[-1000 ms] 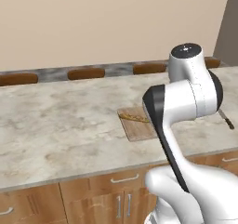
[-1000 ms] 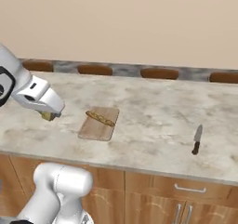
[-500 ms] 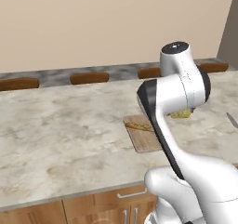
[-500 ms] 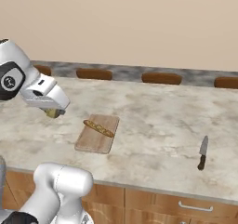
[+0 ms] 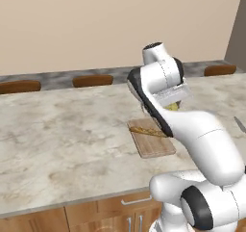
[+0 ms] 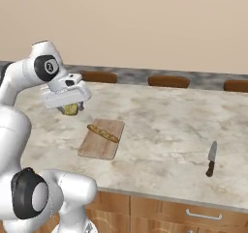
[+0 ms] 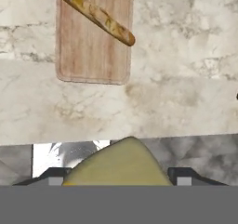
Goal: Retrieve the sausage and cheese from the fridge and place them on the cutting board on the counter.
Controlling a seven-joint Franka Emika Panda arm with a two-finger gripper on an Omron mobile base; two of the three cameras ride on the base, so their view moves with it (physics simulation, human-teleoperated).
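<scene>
My gripper [image 6: 70, 110] is shut on the cheese [image 6: 71, 109], a dull yellow-olive wedge, and holds it in the air above the counter [image 6: 164, 125]. In the hand view the cheese [image 7: 121, 160] sits between the two fingertips of the gripper [image 7: 117, 175]. In the left base view the cheese [image 5: 172, 106] hangs under the hand [image 5: 173, 106], just beyond the cutting board [image 5: 154, 147]. The light-brown cutting board [image 6: 99, 147] [image 7: 93, 60] lies flat, apart from the gripper. The fridge is out of view.
A long golden-brown sausage lies slantwise across the board. A knife [image 6: 211, 158] rests on the counter well to the right. Brown seat backs [image 6: 168, 81] line the counter's far edge. Wooden cabinets with metal handles stand below.
The cameras have moved closer to the counter, so the whole scene has shifted. The gripper still holds the cheese and now hangs closer to the board.
</scene>
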